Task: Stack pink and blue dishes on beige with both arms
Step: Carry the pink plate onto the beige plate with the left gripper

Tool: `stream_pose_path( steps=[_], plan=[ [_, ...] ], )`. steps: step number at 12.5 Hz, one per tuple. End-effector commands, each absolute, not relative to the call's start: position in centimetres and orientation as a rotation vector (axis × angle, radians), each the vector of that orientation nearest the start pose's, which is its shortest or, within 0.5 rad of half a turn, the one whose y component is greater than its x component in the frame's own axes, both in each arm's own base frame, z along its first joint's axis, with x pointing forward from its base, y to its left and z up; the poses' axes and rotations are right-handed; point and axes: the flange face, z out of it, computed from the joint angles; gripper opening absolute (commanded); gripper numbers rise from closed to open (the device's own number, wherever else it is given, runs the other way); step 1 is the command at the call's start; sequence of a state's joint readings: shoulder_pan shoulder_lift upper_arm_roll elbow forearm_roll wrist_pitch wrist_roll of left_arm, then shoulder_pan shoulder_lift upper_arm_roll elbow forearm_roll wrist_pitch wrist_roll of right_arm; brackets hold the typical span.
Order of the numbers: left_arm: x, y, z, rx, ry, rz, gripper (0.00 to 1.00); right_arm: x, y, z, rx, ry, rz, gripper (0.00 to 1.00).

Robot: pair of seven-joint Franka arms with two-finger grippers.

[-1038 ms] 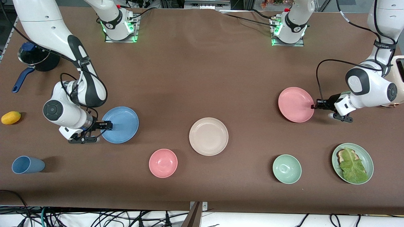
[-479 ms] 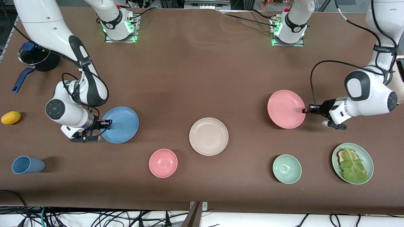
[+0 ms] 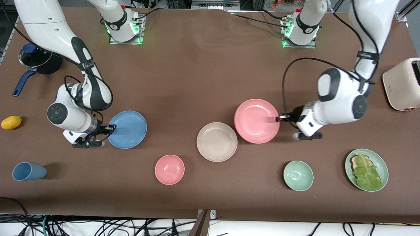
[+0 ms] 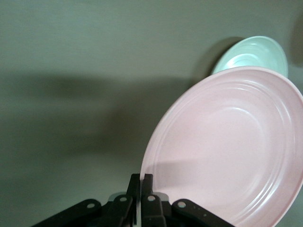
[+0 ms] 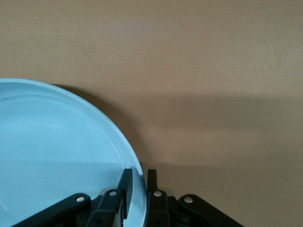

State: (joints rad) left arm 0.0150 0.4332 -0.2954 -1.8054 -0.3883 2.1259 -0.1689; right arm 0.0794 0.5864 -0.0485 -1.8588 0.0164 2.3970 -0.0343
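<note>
Pink plate point(image 3: 256, 121) clamped by left gripper point(image 3: 279, 118) over brown table point(image 3: 197, 82) beside beige plate point(image 3: 217, 141), blue plate's rim between right gripper's closing fingers.

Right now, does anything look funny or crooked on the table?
Nothing is spilled or broken. The blue cup lies on its side, and the pink plate looks odd: the left gripper pinches its rim and holds it tilted in the air beside the beige plate.

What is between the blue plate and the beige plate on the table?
Nothing. In the front view only bare brown table lies between the blue plate and the beige plate.
</note>
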Motion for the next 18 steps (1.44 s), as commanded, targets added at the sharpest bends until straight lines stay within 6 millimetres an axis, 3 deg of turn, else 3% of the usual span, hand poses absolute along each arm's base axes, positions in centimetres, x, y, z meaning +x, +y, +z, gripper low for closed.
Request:
stream_pose_path(
  steps=[1, 6, 9, 15, 18],
  plan=[
    [62.9, -22.3, 29.8, -3.527, -0.37, 0.36, 0.0, 63.0, 2.0, 20.1, -3.143, -0.093, 0.059, 0.0],
    [63.1, -29.1, 25.7, -3.525, -0.538, 0.275, 0.0, 63.1, 2.0, 20.2, -3.142, -0.102, 0.059, 0.0],
    [62.8, -31.5, 24.2, -3.52, -0.601, 0.255, 0.0, 63.9, 1.9, 21.9, -3.139, -0.133, 0.035, 0.0],
    [62.3, -32.8, 21.1, -3.488, -0.599, 0.196, 0.0, 68.0, 4.8, 32.5, -3.039, -0.128, 0.143, 0.0],
    [62.4, -32.8, 20.1, -3.486, -0.61, 0.182, 0.0, 68.4, 6.0, 35.6, -3.0, -0.134, 0.189, 0.0]
  ],
)
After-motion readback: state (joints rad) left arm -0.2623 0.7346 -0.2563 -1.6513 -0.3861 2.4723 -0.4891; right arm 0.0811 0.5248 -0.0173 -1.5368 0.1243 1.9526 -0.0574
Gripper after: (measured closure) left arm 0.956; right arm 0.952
